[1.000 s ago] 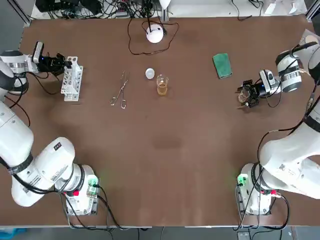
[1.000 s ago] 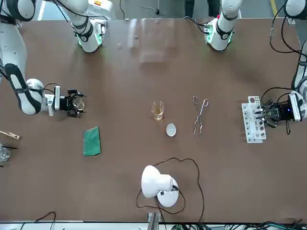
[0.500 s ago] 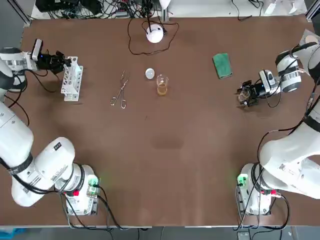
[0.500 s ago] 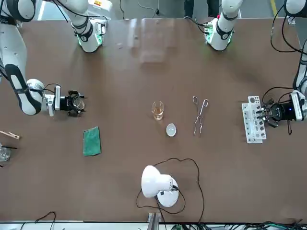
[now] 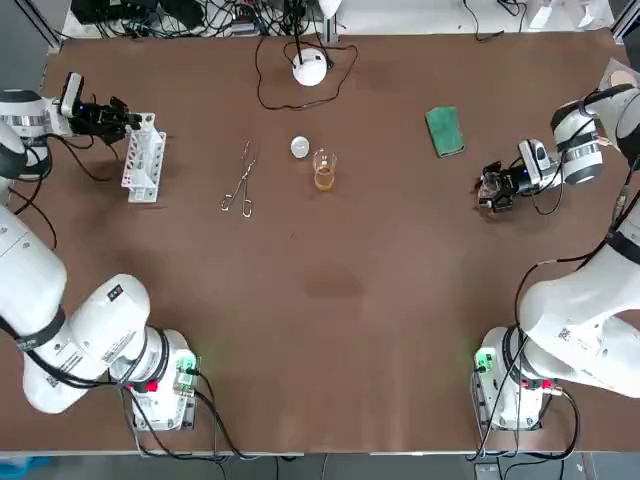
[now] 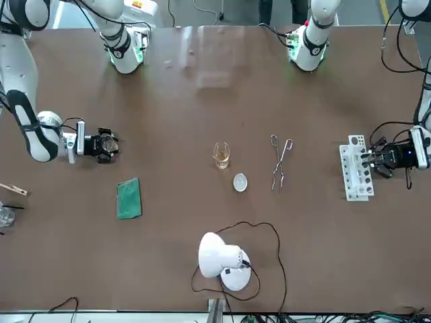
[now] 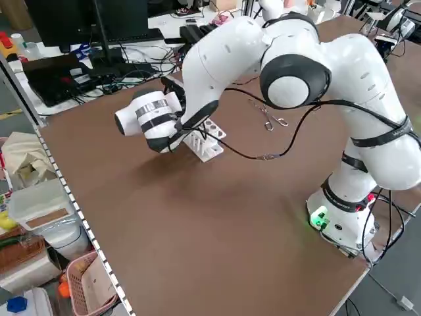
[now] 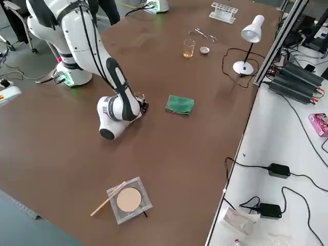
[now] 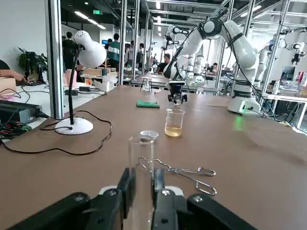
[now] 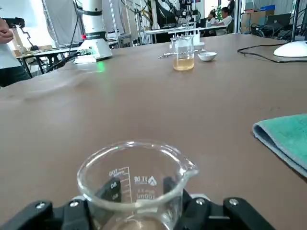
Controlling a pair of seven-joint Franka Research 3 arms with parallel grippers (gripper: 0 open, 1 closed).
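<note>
The left hand [image 5: 118, 117] sat far out to the robot's left of the beaker of amber liquid [image 5: 324, 170], at the end of the white test-tube rack [image 5: 143, 158] that faced away from that beaker. Its two fingers [image 9: 125, 191] were pressed in on a test tube [image 9: 142, 165], which stood upright between them. The tube was clear, colourless glass with an open rim at the top. Its lower end was hidden by the fingers, so whether it sat in the rack could not be told. The right hand [image 6: 106, 145] was well off to the robot's right of the amber beaker, low over the surface, beyond the folded green cloth [image 5: 444, 131] and a little nearer the arms' bases than it. That hand was clamped on a graduated beaker [image 10: 136, 179], upright in its grip. The graduated beaker was squat, clear glass with a pouring lip on its rim and a white printed scale on its wall, and it looked empty. A pair of metal tongs [image 5: 240, 180] lay on the surface between the amber beaker and the rack, and a small white dish [image 5: 300, 147] lay just beside the amber beaker on its lamp side, with the white desk lamp [image 5: 310, 68] farther back.
</note>
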